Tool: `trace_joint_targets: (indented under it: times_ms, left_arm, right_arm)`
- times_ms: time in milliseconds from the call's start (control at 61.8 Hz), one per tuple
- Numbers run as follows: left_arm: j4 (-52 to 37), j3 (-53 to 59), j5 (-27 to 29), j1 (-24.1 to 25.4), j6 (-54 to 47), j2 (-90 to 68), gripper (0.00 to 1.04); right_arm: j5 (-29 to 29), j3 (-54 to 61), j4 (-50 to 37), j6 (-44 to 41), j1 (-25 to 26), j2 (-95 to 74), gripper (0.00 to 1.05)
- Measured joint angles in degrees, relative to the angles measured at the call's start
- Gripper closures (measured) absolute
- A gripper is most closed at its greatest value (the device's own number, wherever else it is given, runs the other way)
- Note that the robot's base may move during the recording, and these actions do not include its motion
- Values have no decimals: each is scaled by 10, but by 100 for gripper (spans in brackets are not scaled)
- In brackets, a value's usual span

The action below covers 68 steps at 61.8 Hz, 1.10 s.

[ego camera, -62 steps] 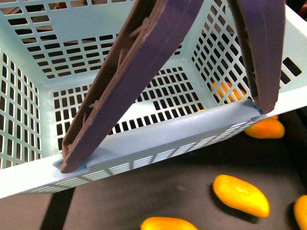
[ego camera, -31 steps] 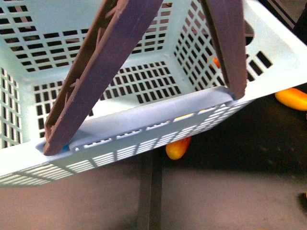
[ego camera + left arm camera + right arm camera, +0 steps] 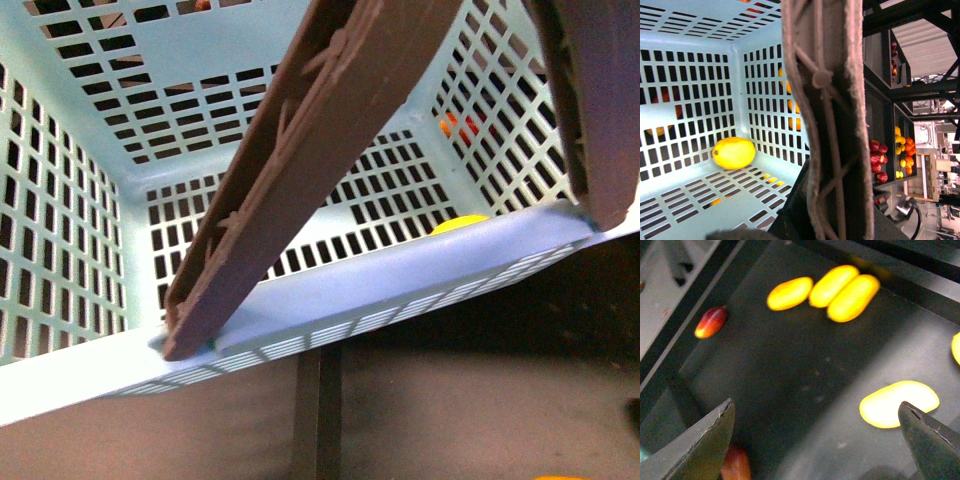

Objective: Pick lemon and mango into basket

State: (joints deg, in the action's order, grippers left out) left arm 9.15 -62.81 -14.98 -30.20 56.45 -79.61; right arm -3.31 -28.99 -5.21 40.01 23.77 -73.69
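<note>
the basket has swung across the front view. the mangoes seen below its rim a second ago are gone from that shot, so the rig looks to be repositioning. inside it, what looks like the lemon lies on the slotted floor near a corner, alone. the left gripper is hidden behind the brown handle — can't tell its jaws. the right gripper hangs with jaws wide apart and empty over a dark surface, the nearest mango just by one tip — mango not yet fetched.

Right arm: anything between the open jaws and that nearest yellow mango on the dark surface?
Nothing visible does. The right gripper is open and the mango lies right by one finger, with only bare dark surface around it.
</note>
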Motion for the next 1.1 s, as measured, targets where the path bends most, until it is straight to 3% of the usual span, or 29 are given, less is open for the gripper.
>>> trace_joint_targets:
  times_ms: [113, 356, 1101]
  left_arm:
    - [0, 0, 12, 2, -3, 0, 100]
    - [0, 0, 0, 2, -3, 0, 100]
    - [0, 0, 0, 2, -2, 0, 100]
  right_arm:
    - [5, -35, -24, 21, 26, -148, 9]
    - [6, -51, -59, 27, 29, -323, 9]
    - [3, -103, -112, 75, 13, -492, 9]
